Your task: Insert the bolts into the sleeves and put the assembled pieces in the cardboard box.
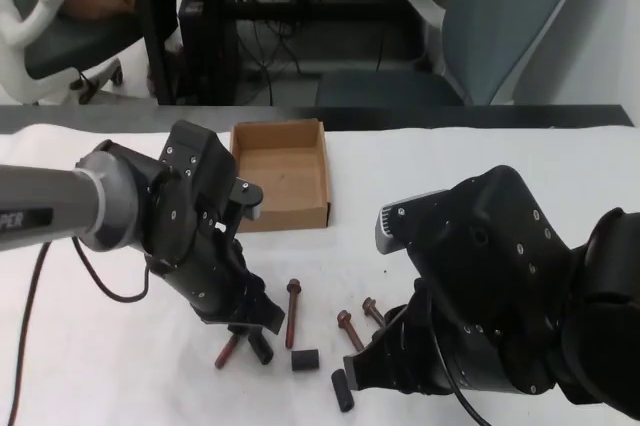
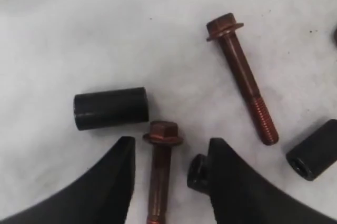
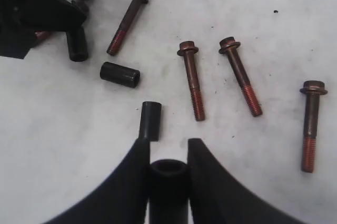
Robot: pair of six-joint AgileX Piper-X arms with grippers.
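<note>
Two hands: both sit low over the counter (image 1: 480, 156), which is covered by a white cloth. The right hand (image 3: 167, 148) is nearest me and the left hand (image 2: 169, 148) a little farther, on the left.
Right hand: closed on the gripped sleeve (image 3: 168, 179), a black one held lengthwise between the fingers with its open bore facing out past the fingertips.
Just ahead: I see a second sleeve (image 3: 150, 121) lying on the cloth just beyond the fingertips, apart from them. A third sleeve (image 3: 120, 74) lies crosswise a bit farther on.
Loose bolts (image 3: 240, 74): three copper-coloured ones lie near that spot, apart from one another, with their heads pointing away from the right hand.
Left hand: open, its fingers straddling the straddled bolt (image 2: 160, 171), which lies flat with its head out by the fingertips. A small sleeve (image 2: 197, 174) is tucked against the inside of one finger.
Around it: a side sleeve (image 2: 110, 108) lies crosswise just beside the bolt head, and a long bolt (image 2: 242, 77) lies farther out.
In my way: the right arm (image 1: 500, 276) blocks much of the near counter from above, and the left arm (image 1: 170, 216) overhangs its own hand.
Cardboard box (image 1: 290, 216): open-topped, farther back on the counter beyond the left arm, well apart from the bolts.
Behind: office chairs (image 1: 500, 16) beyond the counter's far edge.
</note>
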